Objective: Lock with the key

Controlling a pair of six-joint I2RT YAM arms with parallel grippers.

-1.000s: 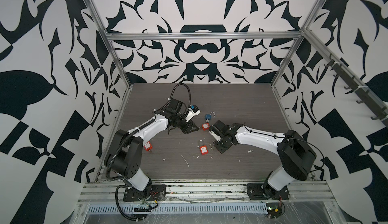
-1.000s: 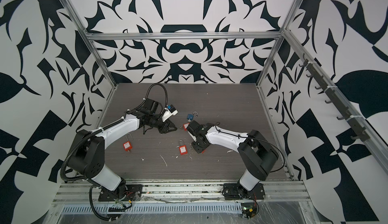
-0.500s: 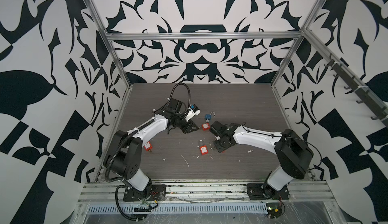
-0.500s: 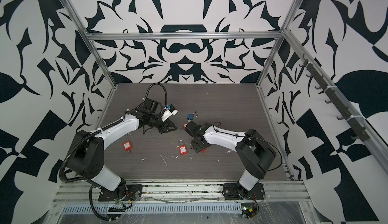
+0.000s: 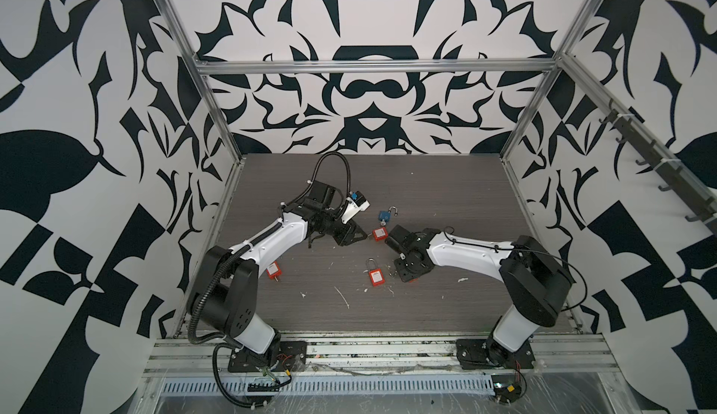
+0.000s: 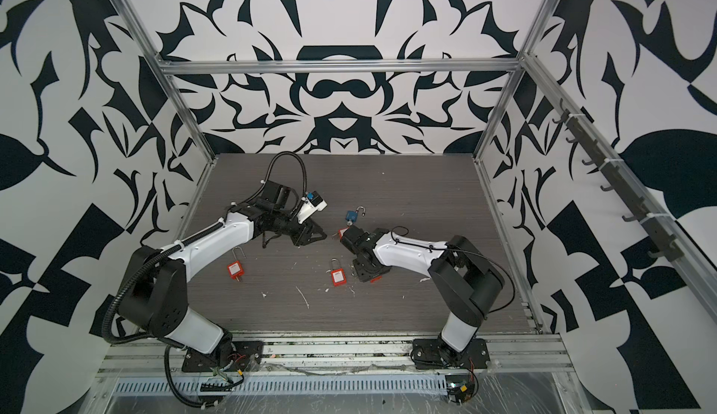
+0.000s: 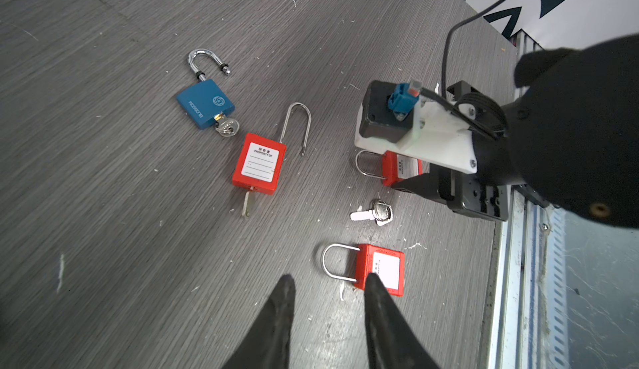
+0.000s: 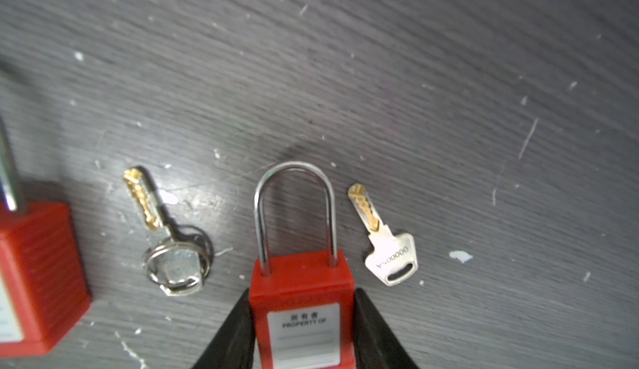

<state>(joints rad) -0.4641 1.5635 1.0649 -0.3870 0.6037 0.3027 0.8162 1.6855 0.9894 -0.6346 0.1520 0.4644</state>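
the right arm [image 5: 465,255] reaches in from its base at the front right, elbow raised and forearm sloping down toward the middle of the counter [image 5: 426,198]. its wrist is bent so the right gripper [image 8: 301,293] sits low over the surface. its jaws are closed against both sides of the body of a red padlock [image 8: 301,315], whose shackle has both legs seated in the body and points away from the wrist. a loose key [image 8: 389,246] lies just beside that shackle, not touching it. a key on a ring [image 8: 173,249] lies on the other side, between this padlock and a second red padlock [image 8: 38,274].

the left arm [image 5: 271,241] stretches low from the front left, with the left gripper [image 7: 328,280] aimed toward the right one. its jaws stand apart with nothing between them, the tips near the second red padlock. farther out in the left wrist view, a third red padlock [image 7: 259,166] lies with its shackle open and a third key [image 7: 247,204] sticking out of its base. near it lies a blue padlock [image 7: 204,104], its shackle also open. a fourth red padlock [image 6: 235,269] lies by the left arm's elbow.
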